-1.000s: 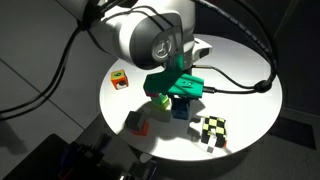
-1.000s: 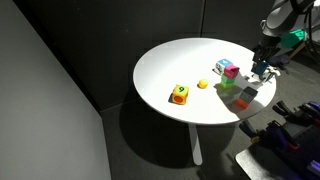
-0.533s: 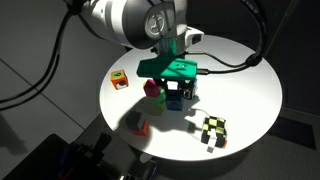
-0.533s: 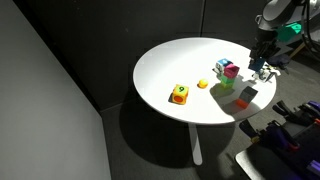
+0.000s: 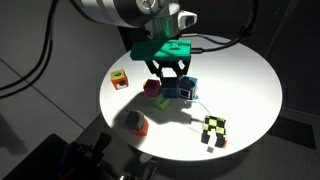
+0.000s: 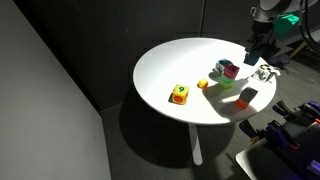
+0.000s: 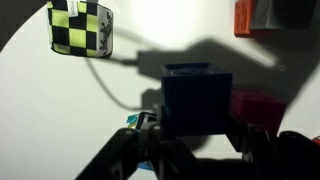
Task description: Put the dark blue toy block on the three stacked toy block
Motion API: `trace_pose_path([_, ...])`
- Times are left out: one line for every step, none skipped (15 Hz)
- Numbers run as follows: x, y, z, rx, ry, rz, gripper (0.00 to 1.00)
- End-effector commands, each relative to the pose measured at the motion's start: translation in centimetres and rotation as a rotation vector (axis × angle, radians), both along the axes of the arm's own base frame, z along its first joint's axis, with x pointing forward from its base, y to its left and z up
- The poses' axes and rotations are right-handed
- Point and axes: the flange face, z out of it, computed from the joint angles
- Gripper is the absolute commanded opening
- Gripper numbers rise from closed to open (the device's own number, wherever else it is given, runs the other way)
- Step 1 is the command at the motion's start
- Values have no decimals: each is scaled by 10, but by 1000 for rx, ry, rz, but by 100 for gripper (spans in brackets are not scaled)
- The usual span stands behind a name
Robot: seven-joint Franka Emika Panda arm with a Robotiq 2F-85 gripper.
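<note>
gripper (image 7: 197, 130), jaws clamped on dark blue toy block (image 7: 197, 95), pink-topped stack (image 7: 258, 106) just beside

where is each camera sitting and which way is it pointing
Exterior view: high beside the white table, looking down on it; the arm and gripper fill the top.
Exterior view: farther off, looking across the table; only the gripper and wrist show at the right edge.
Wrist view: looks down past the gripper at the dark blue toy block it holds.
Shared: the checkered cube shows in wrist and exterior view.
</note>
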Motion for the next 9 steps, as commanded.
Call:
trace_pose_path([9, 14, 24, 21, -13, 2, 33])
trace_pose_path([11, 18, 26, 20, -21, 3, 33])
trace_pose_path([13, 24, 28, 23, -27, 7, 33])
trace_pose_path([15, 29, 29, 23, -33, 9, 33])
trace_pose_path([17, 35, 30, 24, -36, 12, 33])
trace_pose_path([19, 40, 30, 26, -40, 15, 33])
trace_pose_path([21, 46, 30, 27, -40, 18, 33])
trace_pose_path([23, 53, 30, 28, -43, 15, 33])
trace_pose_path([25, 59, 29, 29, -43, 15, 33])
